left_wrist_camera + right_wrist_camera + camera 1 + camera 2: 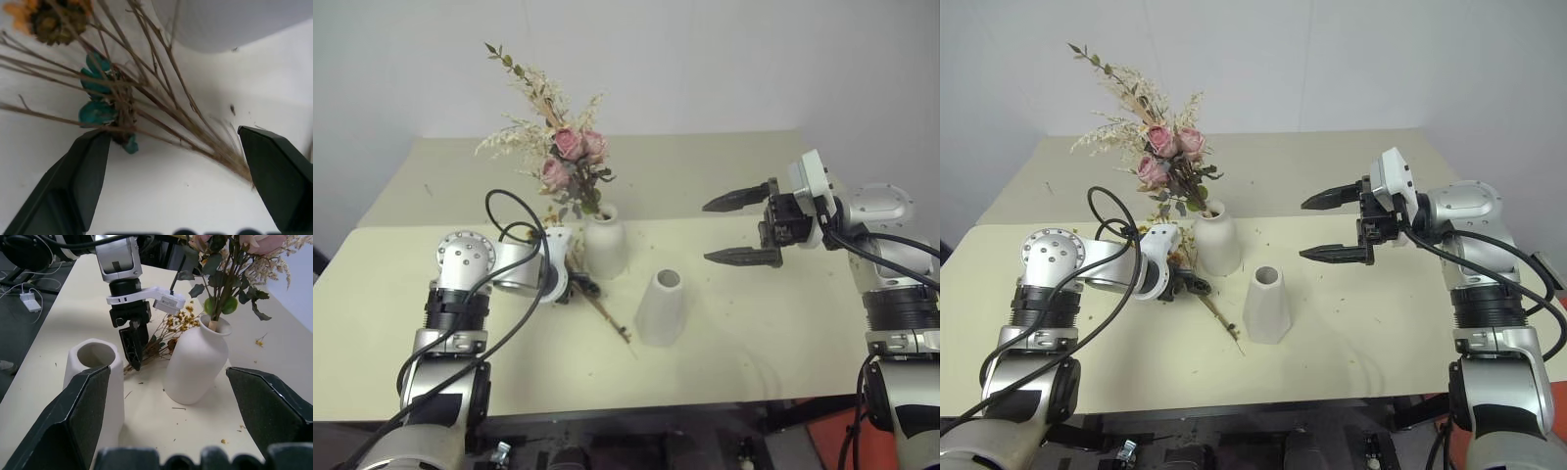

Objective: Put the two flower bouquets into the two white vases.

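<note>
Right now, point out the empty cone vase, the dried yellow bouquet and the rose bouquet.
empty cone vase [662,308], left eye view, side wall.
dried yellow bouquet [161,105], left wrist view, stems.
rose bouquet [570,145], left eye view, pink bloom.

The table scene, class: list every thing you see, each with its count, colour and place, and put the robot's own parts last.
Rounded matte white bottle vase: one, white, upright mid-table, holding the roses.
Pink rose bouquet with green leaves and cream sprigs: one, standing in the bottle vase.
Plain tapered white cone vase: one, white, upright nearer the front edge, holding nothing.
Yellow-orange dried flower bunch on thin brown stems: one, lying flat beside the bottle vase.
Pale cream table: one, strewn with crumbs.
Left tool: black, open, over the dried stems.
Right tool: black, open, raised.
</note>
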You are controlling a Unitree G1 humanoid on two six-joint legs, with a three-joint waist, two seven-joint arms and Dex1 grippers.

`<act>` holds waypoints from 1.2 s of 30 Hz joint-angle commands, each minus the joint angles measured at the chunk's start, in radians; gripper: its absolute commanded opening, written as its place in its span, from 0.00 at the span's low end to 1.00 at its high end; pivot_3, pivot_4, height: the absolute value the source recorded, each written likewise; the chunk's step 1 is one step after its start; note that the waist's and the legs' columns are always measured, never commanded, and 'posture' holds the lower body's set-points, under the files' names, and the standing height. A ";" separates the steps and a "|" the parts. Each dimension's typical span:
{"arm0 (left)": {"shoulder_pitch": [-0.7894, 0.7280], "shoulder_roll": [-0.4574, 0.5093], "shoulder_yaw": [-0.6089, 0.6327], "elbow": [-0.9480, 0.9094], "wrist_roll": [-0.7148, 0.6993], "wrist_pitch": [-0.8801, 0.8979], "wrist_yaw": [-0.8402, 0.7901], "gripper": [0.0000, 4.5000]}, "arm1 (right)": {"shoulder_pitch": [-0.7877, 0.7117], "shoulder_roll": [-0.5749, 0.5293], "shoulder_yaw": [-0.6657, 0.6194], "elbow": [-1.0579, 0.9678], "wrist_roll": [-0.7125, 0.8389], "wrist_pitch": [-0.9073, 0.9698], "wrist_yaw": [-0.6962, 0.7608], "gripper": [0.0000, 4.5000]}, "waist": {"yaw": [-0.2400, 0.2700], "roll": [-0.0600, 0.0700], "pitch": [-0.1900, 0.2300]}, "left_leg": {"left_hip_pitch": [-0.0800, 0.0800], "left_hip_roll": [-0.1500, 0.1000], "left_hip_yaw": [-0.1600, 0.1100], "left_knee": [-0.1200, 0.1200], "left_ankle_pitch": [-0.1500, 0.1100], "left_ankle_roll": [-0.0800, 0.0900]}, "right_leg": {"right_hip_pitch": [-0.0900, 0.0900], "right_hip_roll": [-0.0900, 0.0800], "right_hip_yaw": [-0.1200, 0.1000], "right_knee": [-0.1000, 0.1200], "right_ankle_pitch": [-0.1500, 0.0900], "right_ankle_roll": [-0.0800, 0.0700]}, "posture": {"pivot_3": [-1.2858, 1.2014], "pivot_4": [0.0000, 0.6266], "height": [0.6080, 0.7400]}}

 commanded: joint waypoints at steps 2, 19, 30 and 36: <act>-0.017 0.030 -0.020 0.014 -0.072 0.005 0.053 1.00 | 0.007 -0.010 -0.043 -0.052 0.033 0.011 -0.016 0.99 | 0.000 0.000 0.000 | 0.000 0.000 0.000 0.000 0.000 0.000 | 0.000 0.000 0.000 0.000 0.000 0.000 | 0.52 0.24 1.00; 0.053 0.105 0.046 0.015 -0.021 0.005 0.109 0.16 | 0.027 -0.011 -0.041 -0.070 0.048 0.036 -0.020 1.00 | -0.005 0.000 0.000 | 0.002 0.000 0.000 0.000 0.001 -0.001 | 0.002 0.000 0.000 0.000 0.000 0.000 | 0.52 0.24 1.00; 0.184 0.423 0.120 -0.234 -0.182 -0.068 0.050 0.00 | 0.011 0.016 -0.025 -0.039 0.040 0.033 -0.010 1.00 | 0.001 0.000 0.000 | 0.001 0.000 0.000 0.000 0.001 -0.001 | 0.001 0.000 0.000 -0.001 0.000 0.000 | 0.52 0.24 1.00; 0.380 0.486 0.331 -0.475 -0.110 -0.255 -0.075 0.00 | -0.005 0.028 -0.021 -0.007 0.034 0.031 0.003 1.00 | 0.002 0.000 0.000 | 0.001 0.000 0.000 -0.001 0.001 -0.002 | 0.001 0.000 0.000 -0.001 0.000 0.000 | 0.52 0.24 1.00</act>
